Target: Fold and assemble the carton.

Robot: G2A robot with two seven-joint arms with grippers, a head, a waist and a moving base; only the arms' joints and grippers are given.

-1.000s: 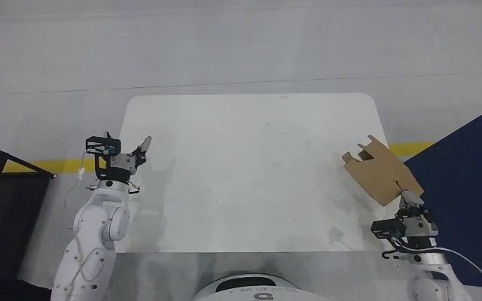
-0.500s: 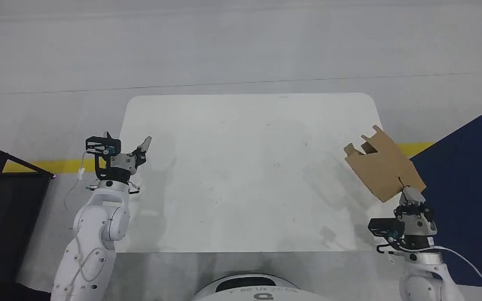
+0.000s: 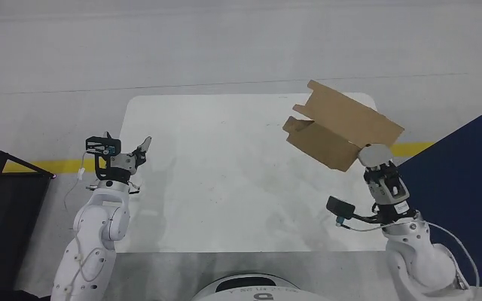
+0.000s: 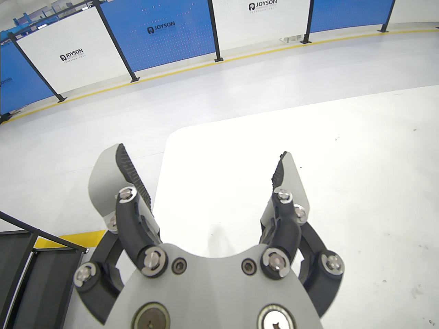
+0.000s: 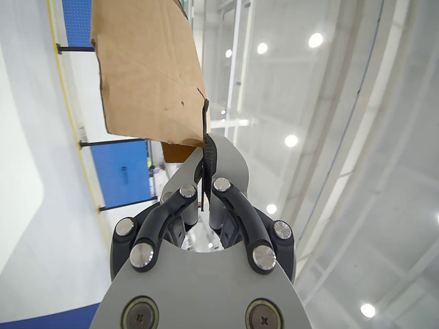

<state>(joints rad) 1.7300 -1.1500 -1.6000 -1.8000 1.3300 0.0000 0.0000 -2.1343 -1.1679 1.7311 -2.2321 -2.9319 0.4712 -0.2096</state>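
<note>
We see our right gripper [image 5: 206, 159] clamped on one edge of the brown cardboard carton [image 3: 340, 124], lifted above the surface's [image 3: 226, 196] far right corner, while our left gripper [image 4: 202, 154] hangs open over the surface's left edge.

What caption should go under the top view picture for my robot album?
The right pincer holds the carton up above the white table while the left pincer hangs open.

The left arm [image 3: 98, 226] and right arm [image 3: 410, 252] wear glossy white rounded shells, with black modules [image 3: 103, 145] at the wrists and thin cables [image 3: 75, 180]. The left gripper [image 4: 202, 154] and right gripper [image 5: 206, 152] share grey metal palm plates [image 4: 219, 285], black curved linkages [image 4: 132, 227], silver screws [image 4: 153, 262] and grey fingers [image 4: 103, 179] with black ribbed pads [image 4: 132, 172].
</note>
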